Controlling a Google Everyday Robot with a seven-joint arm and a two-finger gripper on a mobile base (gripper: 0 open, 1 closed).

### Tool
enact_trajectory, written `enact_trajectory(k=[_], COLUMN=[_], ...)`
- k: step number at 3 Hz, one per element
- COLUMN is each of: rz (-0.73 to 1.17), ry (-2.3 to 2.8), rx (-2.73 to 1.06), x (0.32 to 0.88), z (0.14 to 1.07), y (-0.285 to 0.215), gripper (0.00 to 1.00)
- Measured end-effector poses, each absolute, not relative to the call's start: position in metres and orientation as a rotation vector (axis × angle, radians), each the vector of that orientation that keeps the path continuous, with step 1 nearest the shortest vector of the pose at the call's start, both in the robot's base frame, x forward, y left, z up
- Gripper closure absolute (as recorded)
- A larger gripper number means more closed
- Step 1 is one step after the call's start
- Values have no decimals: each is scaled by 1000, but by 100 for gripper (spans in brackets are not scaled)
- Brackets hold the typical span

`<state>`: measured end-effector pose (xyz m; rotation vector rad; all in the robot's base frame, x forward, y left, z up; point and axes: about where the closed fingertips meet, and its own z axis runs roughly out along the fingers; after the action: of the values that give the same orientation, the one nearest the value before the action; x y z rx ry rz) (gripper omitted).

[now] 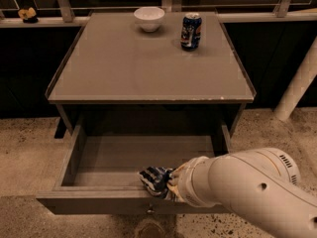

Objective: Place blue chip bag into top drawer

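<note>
Speckled flooring [25,148] lies under a grey-brown table [148,68], with dark railings behind it.

The gripper [172,181] is at the top drawer's front panel, over its top edge and a little right of its middle. It is clamped on the blue chip bag [154,178], which sticks out to the left of its tip. The bag is crumpled, and it is held over the top edge of the drawer's front panel. The thick white arm [247,192] reaches in over the drawer's front right corner.

The drawer is pulled well out, and its floor is bare back to the shadow under the tabletop. Above and behind the drawer, a white bowl [149,19] and an upright blue can [191,30] stand near the tabletop's far edge, well away from the drawer. A pale post [297,88] leans beyond the drawer's right side.

By my reading, the carrying is done and the step in hand is the release, though the bag still overlaps the drawer's front panel. The next move calls for letting go so the bag drops flat, then lifting the arm straight up and back over the front panel. The lift should be clean, since foil can cling to the gripper and ride out with it. Nothing in the task asks for the drawer to be closed.
</note>
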<state>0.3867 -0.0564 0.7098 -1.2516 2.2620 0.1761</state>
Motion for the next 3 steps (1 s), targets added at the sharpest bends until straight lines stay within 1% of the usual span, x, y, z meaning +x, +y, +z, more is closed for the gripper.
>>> enact_trajectory(k=[1, 2, 3], rz=[176, 138, 119], ry=[2261, 2242, 2233], rx=[-1251, -1251, -1227], x=[387, 405, 449], z=[710, 725, 744], y=[-56, -55, -56], gripper=[100, 100, 100])
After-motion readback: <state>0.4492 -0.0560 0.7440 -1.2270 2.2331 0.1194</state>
